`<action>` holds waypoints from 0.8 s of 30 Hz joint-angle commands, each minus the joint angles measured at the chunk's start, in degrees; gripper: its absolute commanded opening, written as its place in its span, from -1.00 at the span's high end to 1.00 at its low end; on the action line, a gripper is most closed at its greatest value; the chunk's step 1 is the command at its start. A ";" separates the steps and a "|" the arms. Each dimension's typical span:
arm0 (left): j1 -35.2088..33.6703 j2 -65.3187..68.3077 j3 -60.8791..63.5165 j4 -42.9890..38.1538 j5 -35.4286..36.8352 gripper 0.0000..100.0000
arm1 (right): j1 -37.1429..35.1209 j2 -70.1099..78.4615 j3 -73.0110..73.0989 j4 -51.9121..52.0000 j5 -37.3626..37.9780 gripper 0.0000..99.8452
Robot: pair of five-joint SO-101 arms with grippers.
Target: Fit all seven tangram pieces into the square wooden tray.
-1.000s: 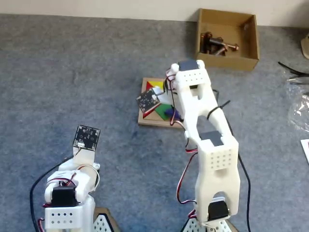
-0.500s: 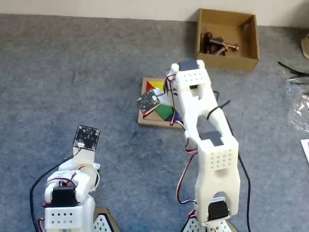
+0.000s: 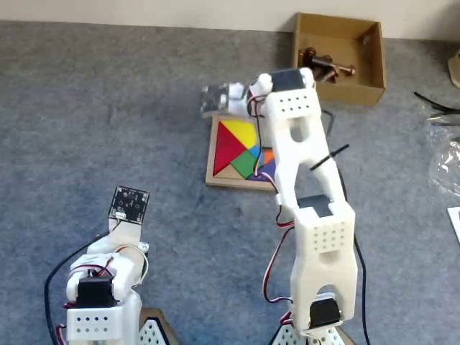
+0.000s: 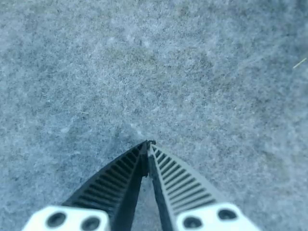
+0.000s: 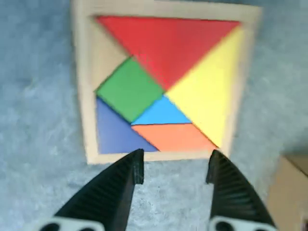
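Step in hand: I judge the task close to its end. 6 painted pieces lie flat inside the square pale wooden tray (image 5: 79, 96), which sits on the grey felt-like carpet (image 4: 192, 72) in front of my right arm.
Right fingers: my right gripper (image 5: 175, 171) is released and holds nothing. Its 2 dark ribbed fingers (image 5: 127, 180) stand apart, over the tray edge beside the orange and dark blue pieces.
Left fingers: my left gripper (image 4: 147, 144) is clenched tip to tip on nothing, above bare carpet, well apart from the tray.
Pieces: the large red triangle (image 5: 168, 43) and the large yellow triangle (image 5: 211, 91) meet along 1 long edge. The green square (image 5: 129, 89), small light blue triangle (image 5: 161, 111), orange piece (image 5: 175, 135) and dark blue triangle (image 5: 113, 132) fill the other half.
Open question: a tan triangular patch (image 5: 103, 53) lies between the red triangle, the green square and the rim. I cannot tell whether it is an unpainted 7th piece or a bare slot.
Next move: if it is a slot, I need a small triangle turned to match it and lowered flat.
Materials: smooth, thin, hard-edged wood, likely to slide rather than flex; the carpet is soft and matte.
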 commanded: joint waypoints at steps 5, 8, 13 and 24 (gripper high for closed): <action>-0.75 -0.22 1.19 0.26 0.53 0.99 | -0.31 -1.36 -14.73 6.81 -11.52 1.00; -0.75 -0.22 1.19 0.26 0.53 0.99 | 0.48 -1.45 -20.00 7.87 -15.91 0.99; -0.75 -0.22 1.19 0.26 0.53 0.99 | 4.26 -1.45 -27.21 7.78 -27.78 0.99; -0.75 -0.22 1.19 0.26 0.53 0.99 | 9.01 -1.80 -42.33 8.13 -38.24 0.99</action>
